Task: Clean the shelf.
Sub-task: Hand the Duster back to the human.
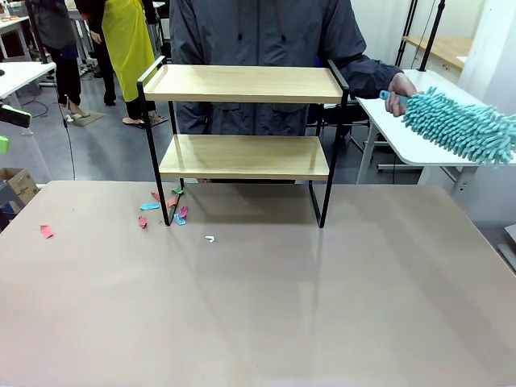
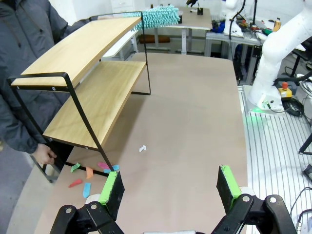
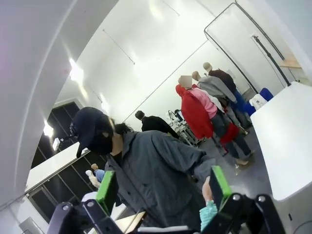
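Two empty boards on the shelf (image 1: 244,121), paper scraps (image 1: 165,211) by its foot; both robot hands (image 2: 168,187) (image 3: 163,187) released.

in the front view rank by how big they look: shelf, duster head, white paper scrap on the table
1. shelf, by far the largest.
2. teal duster head, partly cut off by the picture edge, so its full size is unsure.
3. white paper scrap, tiny.

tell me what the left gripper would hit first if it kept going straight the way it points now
Probably the bare tabletop: the open left gripper looks down across it, with the white paper scrap just off that line and the shelf further aside. Depth is unclear.
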Controlling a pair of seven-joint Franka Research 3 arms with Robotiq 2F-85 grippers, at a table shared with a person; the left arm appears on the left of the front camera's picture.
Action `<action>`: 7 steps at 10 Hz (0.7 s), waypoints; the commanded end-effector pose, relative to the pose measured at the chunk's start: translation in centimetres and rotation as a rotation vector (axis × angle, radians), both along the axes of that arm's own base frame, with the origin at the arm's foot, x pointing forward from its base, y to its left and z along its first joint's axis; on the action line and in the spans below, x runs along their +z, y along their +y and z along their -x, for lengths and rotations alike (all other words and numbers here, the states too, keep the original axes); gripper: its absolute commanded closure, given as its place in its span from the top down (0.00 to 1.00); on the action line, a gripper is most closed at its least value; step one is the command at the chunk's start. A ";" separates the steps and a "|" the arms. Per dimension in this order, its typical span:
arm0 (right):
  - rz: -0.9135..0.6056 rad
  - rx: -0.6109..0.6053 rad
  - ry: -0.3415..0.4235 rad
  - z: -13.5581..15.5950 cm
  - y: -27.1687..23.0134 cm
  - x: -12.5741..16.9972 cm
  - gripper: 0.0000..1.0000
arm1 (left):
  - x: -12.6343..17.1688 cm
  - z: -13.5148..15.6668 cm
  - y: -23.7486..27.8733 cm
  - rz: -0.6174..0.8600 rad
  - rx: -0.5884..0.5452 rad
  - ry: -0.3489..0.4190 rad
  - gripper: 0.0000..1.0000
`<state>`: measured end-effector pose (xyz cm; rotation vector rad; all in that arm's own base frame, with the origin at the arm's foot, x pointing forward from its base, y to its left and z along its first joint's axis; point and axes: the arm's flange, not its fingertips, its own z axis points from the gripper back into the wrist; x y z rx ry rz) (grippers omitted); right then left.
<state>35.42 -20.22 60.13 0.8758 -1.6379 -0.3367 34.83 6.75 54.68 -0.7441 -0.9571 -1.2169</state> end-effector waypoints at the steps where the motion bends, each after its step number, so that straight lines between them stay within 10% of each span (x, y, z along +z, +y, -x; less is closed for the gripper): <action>1: -0.007 -0.033 -0.039 0.7 0.2 0.8 1.00 | 0.1 -0.1 -0.1 0.024 -0.008 -0.024 1.00; 7: -0.007 -0.033 -0.039 0.7 0.2 0.8 1.00 | 0.1 -0.1 -0.1 0.024 -0.008 -0.024 1.00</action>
